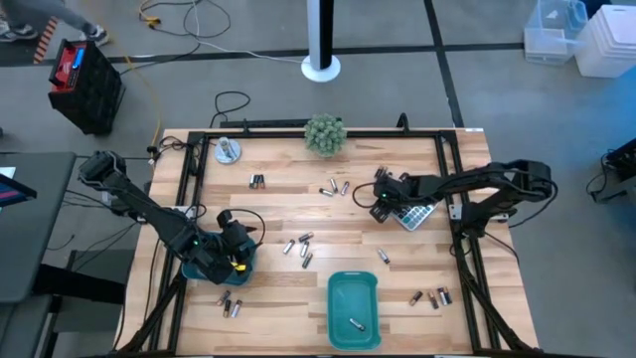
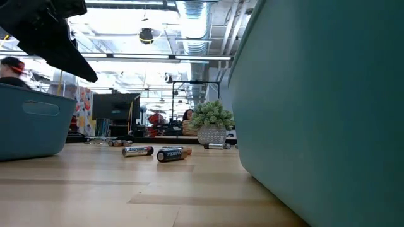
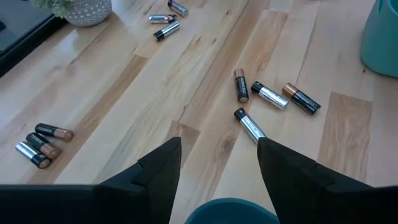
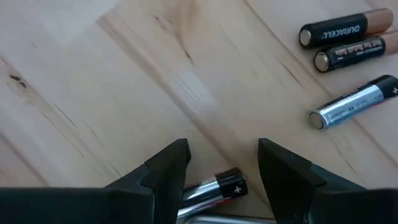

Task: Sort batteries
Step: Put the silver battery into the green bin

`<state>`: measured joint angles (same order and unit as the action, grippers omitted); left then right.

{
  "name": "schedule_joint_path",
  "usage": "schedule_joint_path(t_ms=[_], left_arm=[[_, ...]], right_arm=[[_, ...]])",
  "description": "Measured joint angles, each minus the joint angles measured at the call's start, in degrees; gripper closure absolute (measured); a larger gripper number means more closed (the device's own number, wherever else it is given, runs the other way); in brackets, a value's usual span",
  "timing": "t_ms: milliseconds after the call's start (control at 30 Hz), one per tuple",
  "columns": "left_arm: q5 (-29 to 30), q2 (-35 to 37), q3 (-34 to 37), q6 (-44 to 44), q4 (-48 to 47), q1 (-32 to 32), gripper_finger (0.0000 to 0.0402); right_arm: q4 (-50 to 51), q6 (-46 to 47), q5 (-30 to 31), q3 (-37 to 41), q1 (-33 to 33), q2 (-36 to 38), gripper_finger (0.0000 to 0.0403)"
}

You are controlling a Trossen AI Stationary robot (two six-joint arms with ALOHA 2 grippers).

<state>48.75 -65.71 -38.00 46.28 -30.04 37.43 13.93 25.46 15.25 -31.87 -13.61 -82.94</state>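
Right gripper (image 4: 221, 163) open, empty, straddling 1 silvery battery (image 4: 211, 188).
Risk: off-centre closing could roll it away. Left gripper (image 3: 217, 165) open, empty.

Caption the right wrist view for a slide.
Right gripper open above a silvery battery, with three more batteries lying nearby on the wooden table.

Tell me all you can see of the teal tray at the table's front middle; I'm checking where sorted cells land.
The teal tray is a rectangular, plastic-looking bin with rounded corners and a raised rim, standing open side up and flat on the wooden table near its front edge. A single battery lies inside, toward the front end. No gripper touches it. In the low view its wall fills the right side.
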Motion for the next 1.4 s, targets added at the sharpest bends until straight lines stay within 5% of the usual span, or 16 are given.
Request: schedule_joint_path(t_ms=[433,667,1400], left_arm=[[-0.02,0.0,-0.02,0.0,-0.04,0.0,0.0196],[-0.04,0.0,-0.02,-0.2,0.04,0.0,0.0196],[-0.07,-0.01,-0.07,-0.63,0.0,-0.02,0.0196]], right_arm=[[3.11,-12.1,-2.08,0.06,2.01,12.52,0.0177],[9.66,-14.56,-3.63,0.15,2.01,10.51,0.0152],[4.2,-19.04,-6.2,0.1,0.07,2.74,0.0146]])
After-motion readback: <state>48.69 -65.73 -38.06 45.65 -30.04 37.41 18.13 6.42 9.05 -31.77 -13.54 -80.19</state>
